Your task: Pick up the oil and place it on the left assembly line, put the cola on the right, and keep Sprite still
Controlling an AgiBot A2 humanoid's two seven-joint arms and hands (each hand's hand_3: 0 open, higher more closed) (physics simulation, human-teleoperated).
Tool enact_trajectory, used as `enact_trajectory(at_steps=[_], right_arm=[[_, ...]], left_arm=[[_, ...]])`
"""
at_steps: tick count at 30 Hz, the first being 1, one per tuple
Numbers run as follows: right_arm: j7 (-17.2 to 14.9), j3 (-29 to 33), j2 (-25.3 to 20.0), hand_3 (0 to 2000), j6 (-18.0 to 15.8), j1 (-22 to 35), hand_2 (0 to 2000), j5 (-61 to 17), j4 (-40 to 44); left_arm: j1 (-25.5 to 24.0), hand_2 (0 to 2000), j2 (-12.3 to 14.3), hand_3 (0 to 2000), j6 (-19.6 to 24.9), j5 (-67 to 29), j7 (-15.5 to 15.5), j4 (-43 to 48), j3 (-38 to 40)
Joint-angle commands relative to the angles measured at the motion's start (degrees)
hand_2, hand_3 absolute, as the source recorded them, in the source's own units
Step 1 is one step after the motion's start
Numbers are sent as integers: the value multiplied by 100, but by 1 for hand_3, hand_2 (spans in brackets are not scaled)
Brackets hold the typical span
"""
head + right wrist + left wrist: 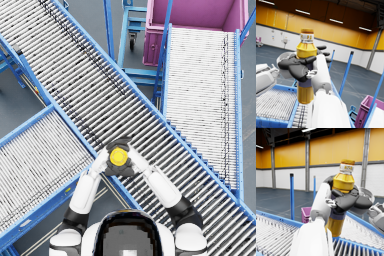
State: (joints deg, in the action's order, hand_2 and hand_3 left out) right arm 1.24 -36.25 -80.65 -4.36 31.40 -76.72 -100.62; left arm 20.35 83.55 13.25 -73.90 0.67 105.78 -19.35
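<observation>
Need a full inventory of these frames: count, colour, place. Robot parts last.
yellow plastic oil bottle with gold cap: 1, yellow, held between both robot hands over the middle conveyor's near edge
blue-framed grey roller conveyors: 3, grey rollers and blue rails, one diagonal through the middle, one lower left, one on the right
magenta plastic bin: 1, magenta, at the right conveyor's far end
blue metal trolley frame: 1, blue, on the floor left of the bin
white arms: 2, white, rising from the bottom
left robot hand: 1, dark, grips the bottle
right robot hand: 1, dark, grips the bottle
</observation>
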Motion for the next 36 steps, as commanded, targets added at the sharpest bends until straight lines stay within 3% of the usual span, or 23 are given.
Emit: enact_trajectory(at_steps=[1,2,3,4,5,6,9,14,18,26,27,28,31,32,36], right_arm=[[0,-438,-55,2000,-96,86,2000,-2,-175],[-16,-405,-30,2000,-21,99,2000,0,-181],[-21,-284,-34,2000,-89,132,2000,-1,-302],[-30,-165,-40,1673,-155,156,639,-2,-441],[-67,113,-38,1347,158,123,0,1,-648],[-89,411,-39,1020,370,101,0,5,-876],[-111,1042,22,40,428,-3,0,16,-933],[-122,1441,114,0,434,-218,0,23,-849],[-123,1303,46,0,435,-228,0,24,-584],[-124,1023,-244,0,435,-92,0,25,-415],[-124,1006,-254,0,435,-102,0,25,-402],[-124,1008,-257,0,435,-120,0,25,-398],[-124,1069,-299,0,435,-136,0,25,-349],[-124,1079,-311,0,435,-142,0,25,-318],[-124,1269,-361,0,435,-165,0,25,-351]], left_arm=[[186,2000,136,1960,30,4,9,67,-19],[8,2000,0,2000,10,6,16,38,22],[125,2000,82,2000,8,5,7,132,14],[101,2000,60,2000,-2,6,-2,123,97],[82,2000,59,2000,-57,8,13,108,266],[-15,2000,17,2000,-126,8,20,96,453],[-202,2000,-24,2000,-227,4,-11,146,1233],[-577,2000,94,2000,-396,2,-66,-68,2934],[-788,2000,246,2000,-495,3,-71,-620,4231],[-674,2000,21,2000,-618,5,-62,-2429,5841],[-653,639,-16,1673,-620,5,-66,-2579,5959],[-649,0,-30,1347,-820,7,-66,-2694,6084],[-598,0,-97,367,-1142,9,-67,-2465,6364],[-521,0,-233,40,-1194,9,-67,-2301,6544],[-245,0,-724,0,-1291,11,-67,-1506,6829]])
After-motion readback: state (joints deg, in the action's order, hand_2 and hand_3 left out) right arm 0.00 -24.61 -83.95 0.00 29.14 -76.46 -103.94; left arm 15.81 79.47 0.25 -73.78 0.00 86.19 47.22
